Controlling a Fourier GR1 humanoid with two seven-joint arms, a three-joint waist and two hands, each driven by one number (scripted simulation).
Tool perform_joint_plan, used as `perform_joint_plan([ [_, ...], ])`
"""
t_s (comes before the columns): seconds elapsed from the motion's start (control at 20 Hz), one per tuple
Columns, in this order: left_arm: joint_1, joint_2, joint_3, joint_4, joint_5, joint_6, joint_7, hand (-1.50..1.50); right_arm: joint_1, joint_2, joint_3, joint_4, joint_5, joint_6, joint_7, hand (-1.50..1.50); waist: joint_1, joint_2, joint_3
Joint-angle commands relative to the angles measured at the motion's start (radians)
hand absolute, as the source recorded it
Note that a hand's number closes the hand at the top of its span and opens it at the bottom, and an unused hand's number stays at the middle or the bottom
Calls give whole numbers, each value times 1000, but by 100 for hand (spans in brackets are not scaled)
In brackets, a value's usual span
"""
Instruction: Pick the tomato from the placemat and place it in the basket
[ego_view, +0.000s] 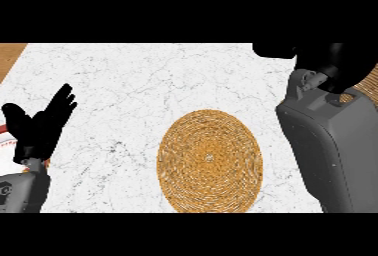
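Note:
The round woven placemat (211, 161) lies on the white marble counter (148, 75), and nothing rests on it. No tomato shows anywhere. My right forearm (332, 150) rises along the right side. Its black hand (325, 57) is at the top right, next to a tan woven patch (363, 86) at the right edge that may be the basket. The hand is a dark mass, so whatever it may hold is hidden. My left hand (40, 125) rests open at the left edge, fingers up.
A strip of wooden surface (10, 56) shows at the top left corner. A red and white object (6, 136) peeks out behind the left hand at the left edge. White marble lies between the left hand and the placemat.

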Motion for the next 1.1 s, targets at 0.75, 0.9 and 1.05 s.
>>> perform_joint_plan([
  [0.75,-48,-17,5,59,-26,-2,-22,0,300,-175,-322,-80,-174,3,-218,150,5,4,1],
  [0.9,-14,-12,12,-6,-16,-6,17,0,387,-168,-338,-131,-206,-43,-263,150,6,3,1],
  [1.05,16,-6,19,-37,4,-22,14,0,438,-153,-393,-57,-65,-226,-224,150,14,6,1],
])
